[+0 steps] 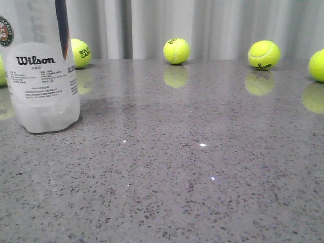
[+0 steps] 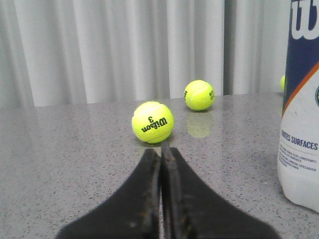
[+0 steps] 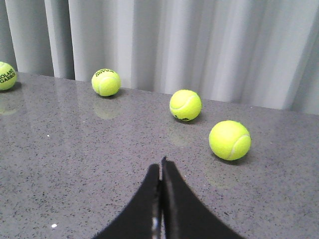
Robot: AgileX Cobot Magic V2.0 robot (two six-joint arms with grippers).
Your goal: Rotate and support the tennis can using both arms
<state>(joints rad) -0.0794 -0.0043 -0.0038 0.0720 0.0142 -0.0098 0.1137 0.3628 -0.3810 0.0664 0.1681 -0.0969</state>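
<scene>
- While standing upright near the table's [image 1: 202, 202] left edge, tennis can [image 1: 44, 86] touching neither gripper.
- Left gripper [image 2: 161, 149] sitting pressed closed, empty.
- Right gripper [image 3: 161, 165] likewise closed, facing tennis balls [image 3: 185, 105] along the far edge.

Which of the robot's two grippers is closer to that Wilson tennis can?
Left. The left gripper has the tennis can standing close beside it; the right gripper sees only tennis balls, no can.

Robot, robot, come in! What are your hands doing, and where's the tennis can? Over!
Left tool shut, empty. Right tool shut, empty. Tennis can upright on table, untouched. Loose tennis ball just ahead of left tool.
</scene>
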